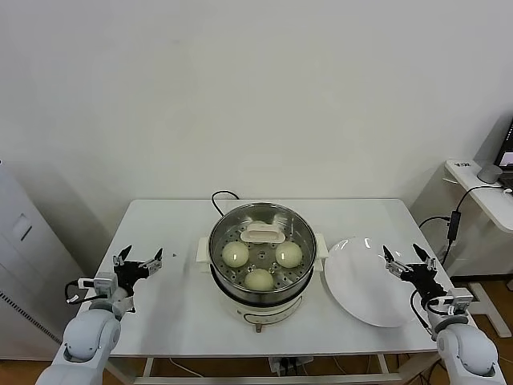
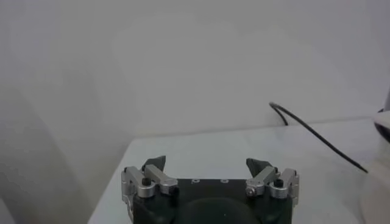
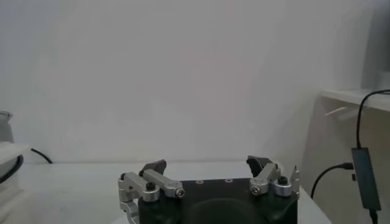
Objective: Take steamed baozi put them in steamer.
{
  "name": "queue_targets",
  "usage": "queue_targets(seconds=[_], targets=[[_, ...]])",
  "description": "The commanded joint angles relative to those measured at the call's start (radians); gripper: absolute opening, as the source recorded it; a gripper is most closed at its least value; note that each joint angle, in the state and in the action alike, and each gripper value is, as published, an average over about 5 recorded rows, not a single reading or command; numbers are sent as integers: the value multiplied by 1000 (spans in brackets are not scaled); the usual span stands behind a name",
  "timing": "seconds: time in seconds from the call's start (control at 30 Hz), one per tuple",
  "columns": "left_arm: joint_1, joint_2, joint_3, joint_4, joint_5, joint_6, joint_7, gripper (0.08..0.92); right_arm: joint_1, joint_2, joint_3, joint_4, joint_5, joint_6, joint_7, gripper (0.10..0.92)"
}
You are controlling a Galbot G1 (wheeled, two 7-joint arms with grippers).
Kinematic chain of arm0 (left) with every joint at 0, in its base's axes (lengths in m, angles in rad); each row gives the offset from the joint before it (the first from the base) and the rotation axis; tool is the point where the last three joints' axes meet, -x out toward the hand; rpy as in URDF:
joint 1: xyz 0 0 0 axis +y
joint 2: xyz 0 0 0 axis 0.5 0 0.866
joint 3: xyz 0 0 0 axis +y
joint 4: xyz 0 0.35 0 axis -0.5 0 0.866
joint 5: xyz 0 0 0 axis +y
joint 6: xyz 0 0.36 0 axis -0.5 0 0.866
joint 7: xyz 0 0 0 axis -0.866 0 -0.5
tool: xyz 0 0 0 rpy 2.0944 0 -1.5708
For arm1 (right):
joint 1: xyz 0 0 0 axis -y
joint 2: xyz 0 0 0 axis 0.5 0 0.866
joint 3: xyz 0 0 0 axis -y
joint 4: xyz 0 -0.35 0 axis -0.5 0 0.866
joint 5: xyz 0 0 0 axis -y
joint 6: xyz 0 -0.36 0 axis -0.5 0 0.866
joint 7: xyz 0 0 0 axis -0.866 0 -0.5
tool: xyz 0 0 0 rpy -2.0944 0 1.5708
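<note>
Three pale round steamed baozi lie on the perforated tray of the steamer [image 1: 304, 237]: one at the left [image 1: 235, 254], one at the right [image 1: 288, 254] and one nearest me [image 1: 258, 279]. A white rounded piece [image 1: 263, 233] above the tray is the handle of the steamer's clear lid. My left gripper [image 1: 141, 261] hovers open and empty over the table's left side, well apart from the steamer; its wrist view shows the same gripper [image 2: 207, 163] with nothing between its fingers. Over the right edge of the white plate [image 1: 357, 277], my right gripper [image 1: 405, 256] is open and empty too, as its own view of the gripper [image 3: 207, 163] confirms.
A black cord [image 1: 220, 197] runs from behind the steamer across the white table [image 1: 172, 305]. To the right stands a second desk [image 1: 481, 188] with cables hanging from it. A grey cabinet [image 1: 20, 265] is at the left.
</note>
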Motion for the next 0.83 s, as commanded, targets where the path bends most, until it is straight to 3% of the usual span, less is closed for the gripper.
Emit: queue_targets(seconds=[0.03, 0.83], targets=[[4, 0, 2, 5, -9, 2, -2, 823, 4, 8, -4, -4, -10, 0, 1, 823], [5, -10, 3, -13, -18, 21, -4, 823, -1, 6, 6, -14, -29, -13, -7, 823]])
